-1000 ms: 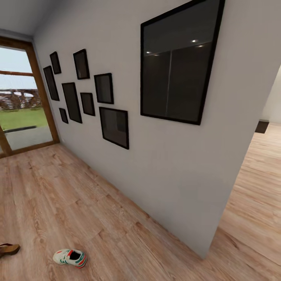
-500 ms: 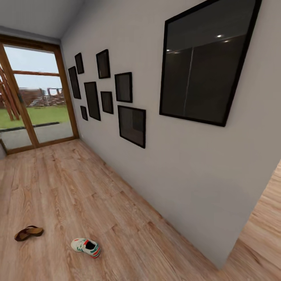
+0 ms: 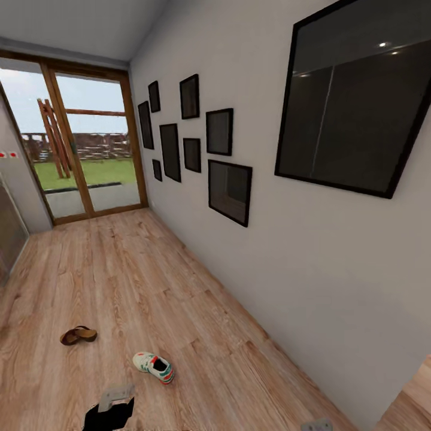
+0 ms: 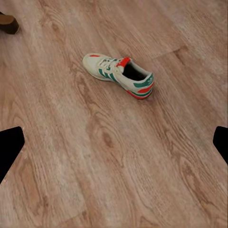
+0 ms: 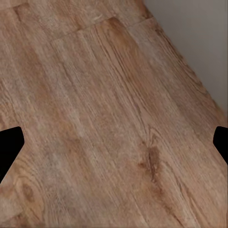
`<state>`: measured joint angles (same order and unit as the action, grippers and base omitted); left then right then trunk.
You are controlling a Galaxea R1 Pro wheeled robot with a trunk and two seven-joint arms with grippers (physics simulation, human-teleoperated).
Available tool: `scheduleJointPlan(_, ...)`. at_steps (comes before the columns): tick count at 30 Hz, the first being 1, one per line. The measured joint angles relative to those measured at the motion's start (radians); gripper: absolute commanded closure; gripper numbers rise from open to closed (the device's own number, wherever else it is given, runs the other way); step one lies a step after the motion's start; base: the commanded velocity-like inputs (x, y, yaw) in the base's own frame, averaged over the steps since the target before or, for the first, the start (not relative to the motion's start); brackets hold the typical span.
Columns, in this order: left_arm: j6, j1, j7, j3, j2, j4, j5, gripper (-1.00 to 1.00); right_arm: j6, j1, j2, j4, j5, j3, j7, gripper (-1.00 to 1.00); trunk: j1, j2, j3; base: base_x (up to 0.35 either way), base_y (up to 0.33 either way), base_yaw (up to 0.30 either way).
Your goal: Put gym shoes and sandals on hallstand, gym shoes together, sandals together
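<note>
- One gym shoe (image 3: 154, 366) lay on its sole on the corridor floor (image 3: 120, 275), well short of the white wall (image 3: 311, 257); in the left wrist view the same gym shoe (image 4: 118, 75) sat ahead of the fingers, clear of both and touching neither.
- One sandal (image 3: 78, 335) rested on the planks near the shoe but apart from it, farther from the wall; a dark-brown edge of the sandal (image 4: 8, 23) showed at a corner of the left wrist view, beyond the shoe and outside the span of the fingers.
- The left gripper (image 4: 114, 147) had its fingers (image 4: 9, 147) spread wide, with bare plank between them and nothing held.
- The right gripper (image 5: 114, 145) was likewise spread wide over bare floor, its fingers (image 5: 8, 145) far apart and empty; the foot of the wall (image 5: 194, 42) stood ahead of them.
- A grey part of the left arm (image 3: 115, 396) showed at the lower edge of the head view, just short of the shoe.
- Black picture frames (image 3: 229, 183) hung on the wall, and a wood-framed glass door (image 3: 90, 149) closed the far end of the corridor.
</note>
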<state>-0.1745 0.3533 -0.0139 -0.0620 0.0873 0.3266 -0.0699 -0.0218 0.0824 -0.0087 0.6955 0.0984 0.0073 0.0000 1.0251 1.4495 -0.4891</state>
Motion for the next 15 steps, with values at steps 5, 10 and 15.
scheduleJointPlan(5, -0.077, -0.010, 0.000, 0.001, 0.001, -0.043, 0.002, -1.00, -0.034, 0.000, 0.000, -0.031, 0.026, 0.000, -0.002, -1.00, 0.000, 0.000, -0.003, 0.000, 0.000, 0.275)
scheduleJointPlan(10, -0.117, -0.018, -0.002, -0.001, 0.007, -0.080, -0.003, -1.00, -0.073, 0.000, 0.000, -0.071, 0.037, 0.000, -0.003, -1.00, 0.000, 0.000, -0.007, 0.052, 0.000, 0.269)
scheduleJointPlan(15, -0.126, -0.020, -0.004, 0.000, 0.009, -0.088, -0.005, -1.00, -0.083, 0.000, 0.000, -0.080, 0.039, -0.001, -0.004, -1.00, -0.001, 0.000, -0.011, 0.258, 0.061, 0.253)
